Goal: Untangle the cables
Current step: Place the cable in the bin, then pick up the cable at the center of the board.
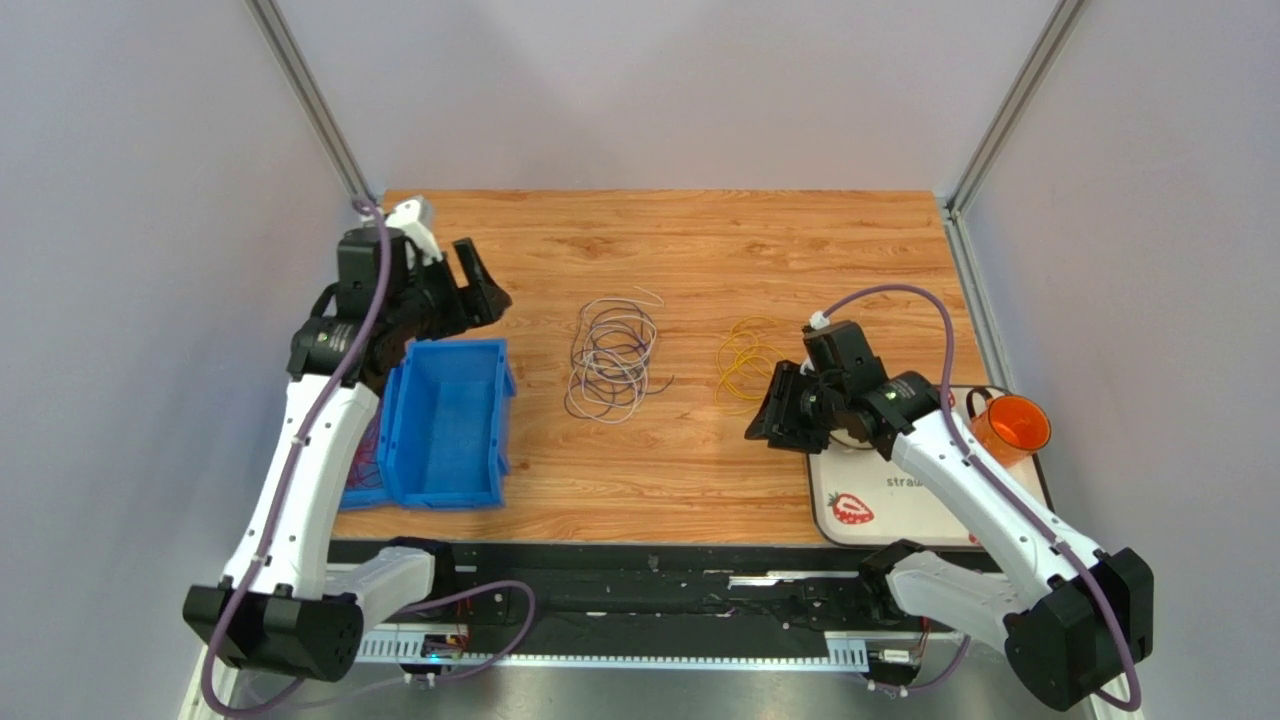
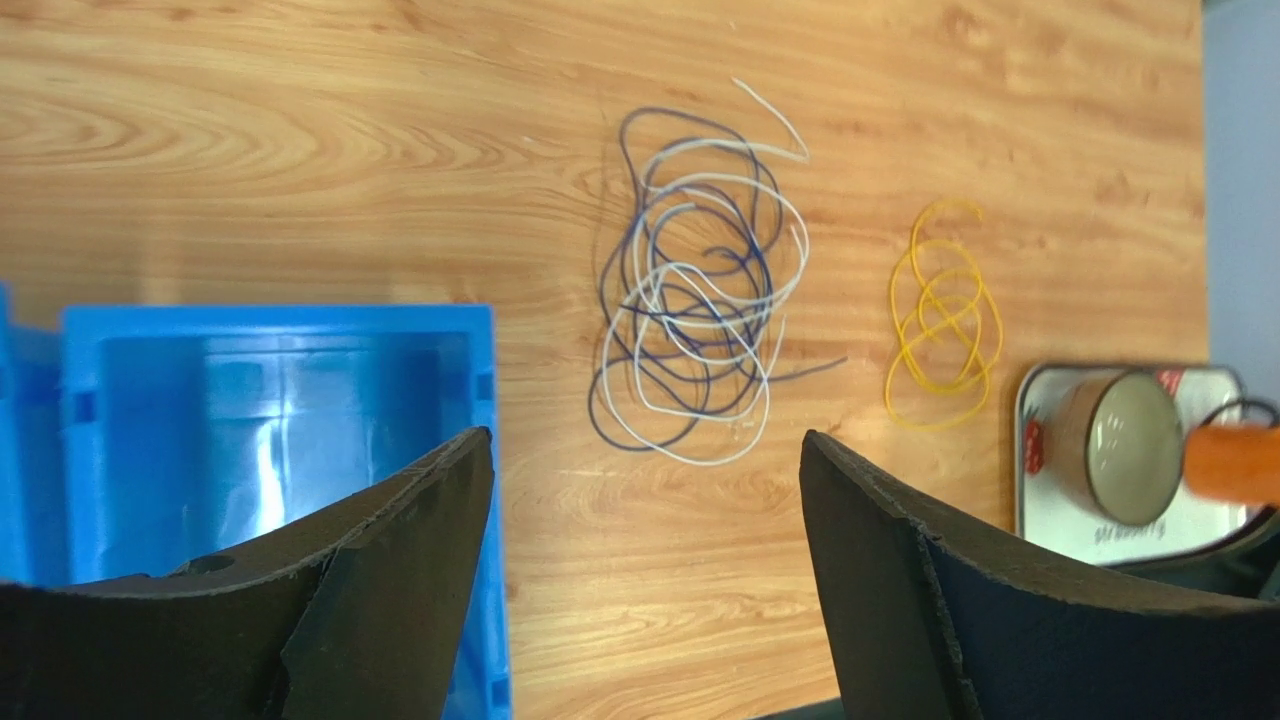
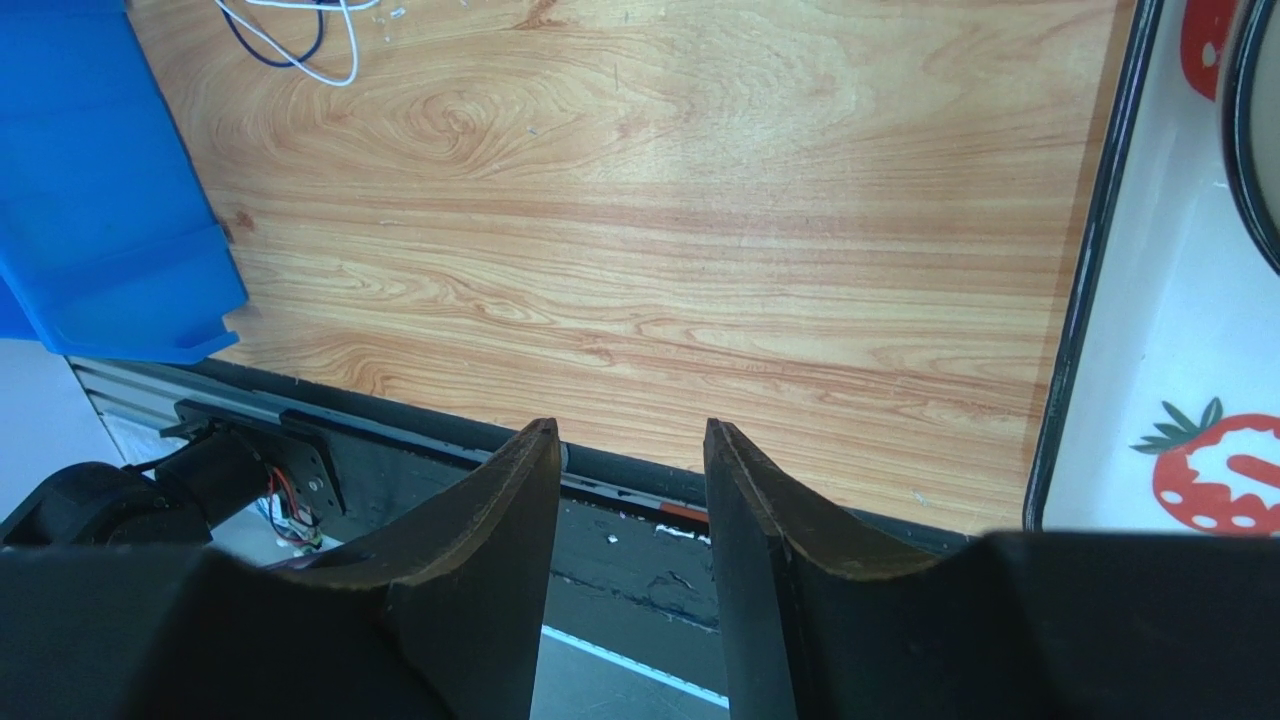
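**Cables loose at mid-tabletop, both arms empty-handed.**

The purple, white and grey bundle [image 1: 613, 357] lies centrally on the tabletop [image 1: 676, 240], with the yellow coil [image 1: 744, 360] apart to its right. The left wrist view shows that gap clearly, while the right wrist view catches only the bundle's near edge [image 3: 286, 33]. The blue bin [image 1: 446, 420] sits left of the bundle. The left fingers [image 2: 406, 570] are spread wide above the bin's rim. The right fingers [image 3: 481, 555] are narrowly parted beside the strawberry tray [image 1: 887, 518], gripping nothing.
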